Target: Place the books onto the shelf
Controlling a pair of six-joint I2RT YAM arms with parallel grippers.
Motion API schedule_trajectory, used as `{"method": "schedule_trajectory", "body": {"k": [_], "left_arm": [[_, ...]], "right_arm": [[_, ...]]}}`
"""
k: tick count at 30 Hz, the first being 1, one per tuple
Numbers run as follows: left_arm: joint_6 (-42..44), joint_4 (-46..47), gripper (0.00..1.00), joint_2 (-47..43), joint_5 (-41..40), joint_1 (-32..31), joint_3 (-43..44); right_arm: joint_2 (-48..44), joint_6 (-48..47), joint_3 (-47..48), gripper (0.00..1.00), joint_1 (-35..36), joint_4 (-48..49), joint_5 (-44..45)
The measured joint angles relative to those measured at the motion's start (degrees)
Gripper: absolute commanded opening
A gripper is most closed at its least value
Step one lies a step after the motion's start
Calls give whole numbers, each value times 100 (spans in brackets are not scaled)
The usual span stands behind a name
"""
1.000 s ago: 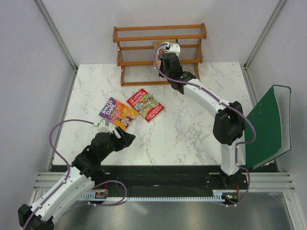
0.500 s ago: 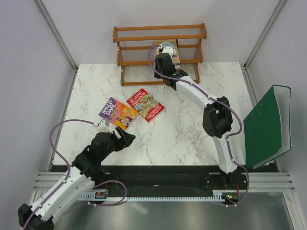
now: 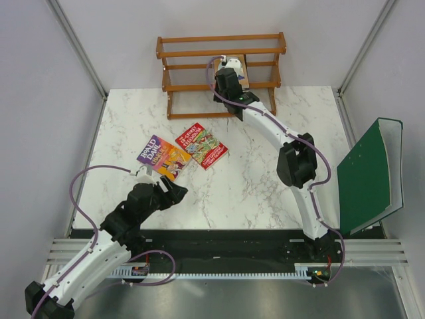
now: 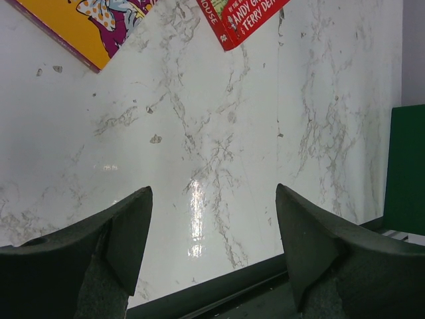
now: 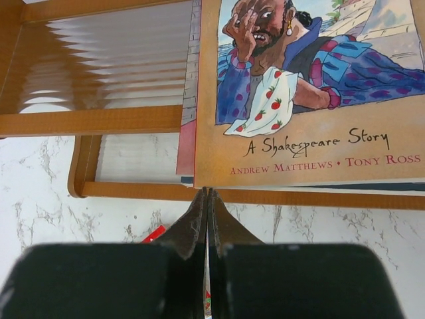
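The shelf point(image 3: 199, 53) stands at the table's far edge. On its middle rail point(image 5: 93, 119) leans an orange book point(image 5: 305, 100) with a pink book point(image 5: 186, 153) behind it. My right gripper point(image 5: 208, 193) is shut with nothing in it, and its tips sit right at the orange book's bottom edge. From above, this gripper point(image 3: 229, 68) hides most of that book. A purple and orange Roald Dahl book point(image 3: 163, 157) and a red cartoon book point(image 3: 202, 145) lie flat on the table. My left gripper point(image 3: 174, 193) hovers open just below them, over bare marble point(image 4: 212, 199).
A large green binder point(image 3: 368, 176) leans at the table's right edge, and its edge shows in the left wrist view point(image 4: 406, 169). A black strip point(image 3: 212, 239) borders the table's near edge. Grey walls close in both sides.
My right arm has stretched further toward the shelf, carrying its shut gripper up against the orange book. The left arm and the two flat books have not moved.
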Motion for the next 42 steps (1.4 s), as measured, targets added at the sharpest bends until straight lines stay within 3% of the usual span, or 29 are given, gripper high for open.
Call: {"method": "schedule_trajectory", "body": {"k": [23,26,29,35,42], "left_arm": [[42,4,83,48,87,0,0],[48,9,87,55,90,0,0],[76,48,89,162,85,0,2],[188,-90,96,1067,-63,4,496],[584,76,96,3296,251,245,2011]], "right_arm": [[149,-13,249,1,0,85,-57],[-168,-37,-490,11,0,225,-219],[-721,-24,-1578,27,0,437,-426],[-1993,96,-3788,70,0,828,-1106],[-2212,221,-4850,83,0,1189,-1569]]}}
